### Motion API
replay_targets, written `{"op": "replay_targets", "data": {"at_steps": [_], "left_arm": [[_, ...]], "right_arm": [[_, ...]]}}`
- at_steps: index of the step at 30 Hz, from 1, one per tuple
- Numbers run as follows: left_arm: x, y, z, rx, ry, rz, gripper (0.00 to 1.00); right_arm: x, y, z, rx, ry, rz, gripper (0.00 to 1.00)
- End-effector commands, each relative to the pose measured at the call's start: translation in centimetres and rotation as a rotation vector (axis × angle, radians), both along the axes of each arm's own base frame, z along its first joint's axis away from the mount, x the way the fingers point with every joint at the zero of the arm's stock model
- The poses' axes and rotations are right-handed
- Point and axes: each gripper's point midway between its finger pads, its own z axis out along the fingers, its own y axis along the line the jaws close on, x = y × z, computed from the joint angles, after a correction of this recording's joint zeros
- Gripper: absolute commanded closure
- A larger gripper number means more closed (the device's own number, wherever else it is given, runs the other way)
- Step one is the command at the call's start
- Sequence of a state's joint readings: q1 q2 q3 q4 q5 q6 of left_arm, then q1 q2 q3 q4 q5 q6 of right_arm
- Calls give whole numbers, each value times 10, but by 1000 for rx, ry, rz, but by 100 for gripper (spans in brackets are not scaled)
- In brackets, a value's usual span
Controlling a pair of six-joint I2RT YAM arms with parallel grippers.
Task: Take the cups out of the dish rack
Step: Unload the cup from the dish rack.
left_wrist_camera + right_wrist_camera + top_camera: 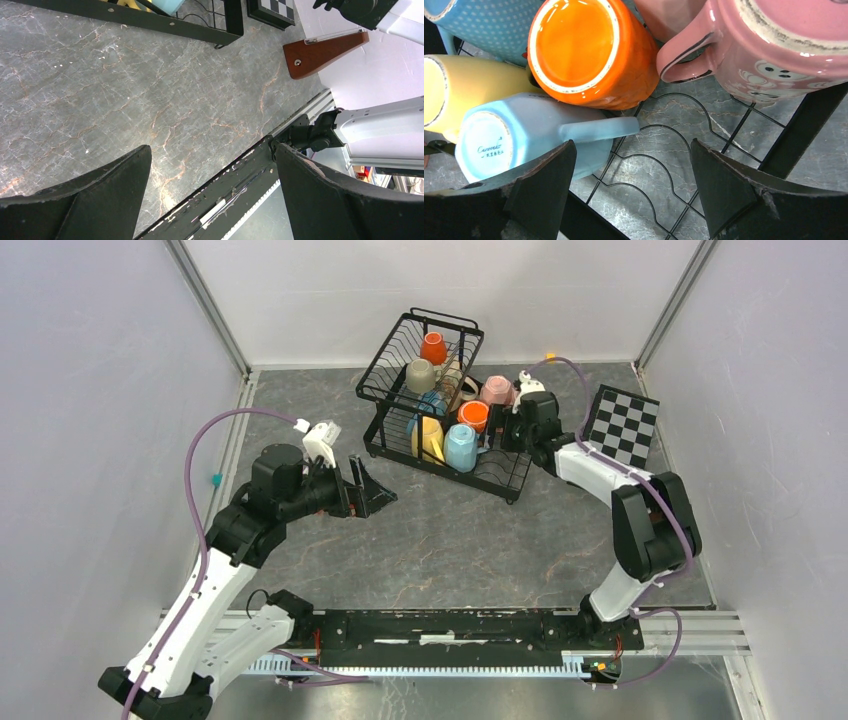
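Top external and right wrist views: unloading of the cups, none yet lifted out.

The dish rack (500, 472) stands toward the far edge of the table (450, 540), near its middle. All visible cups lie in it. An orange cup (433, 347) and a beige cup (420, 375) sit in the upper basket. The lower tray holds the yellow mug (464, 90), light blue mug (514, 140), orange mug (584, 50) and pink mug (774, 45).

The right gripper (631, 145) reaches into the lower tray from the rack's right side. Its fingers are spread wide and grasp nothing; bare wire shows between them.

The light blue mug stands upside down with its base turned toward the wrist camera, so its long axis is roughly upright. Its body sits just beyond the finger on the view's left, and its handle juts sideways across the gap.

The orange mug lies just past it, touching it. A grasp would probably need a shift toward the mug body.

The left gripper (368, 490) hangs over the table left of the rack, fully open and empty, so the right arm is the nearer.
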State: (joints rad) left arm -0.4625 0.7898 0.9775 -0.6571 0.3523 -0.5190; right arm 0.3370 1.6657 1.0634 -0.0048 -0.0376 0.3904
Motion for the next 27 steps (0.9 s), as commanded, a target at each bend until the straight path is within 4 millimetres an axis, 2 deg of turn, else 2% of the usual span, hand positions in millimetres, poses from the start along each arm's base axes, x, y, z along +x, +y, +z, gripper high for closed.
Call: {"op": "replay_targets", "data": {"at_steps": [1, 6, 15, 20, 27], "left_arm": [[-7, -5, 10, -48, 11, -18, 0], [-8, -5, 8, -45, 17, -17, 0], [-9, -5, 7, -45, 20, -19, 0], [-7, -6, 7, -43, 28, -18, 0], [-8, -5, 7, -45, 24, -16, 0]], "right_arm": [[21, 6, 21, 78, -58, -57, 10], [21, 4, 20, 98, -50, -90, 11], [14, 5, 57, 152, -138, -73, 11], [17, 17, 62, 173, -139, -37, 11], [18, 43, 58, 154, -127, 1, 9]]}}
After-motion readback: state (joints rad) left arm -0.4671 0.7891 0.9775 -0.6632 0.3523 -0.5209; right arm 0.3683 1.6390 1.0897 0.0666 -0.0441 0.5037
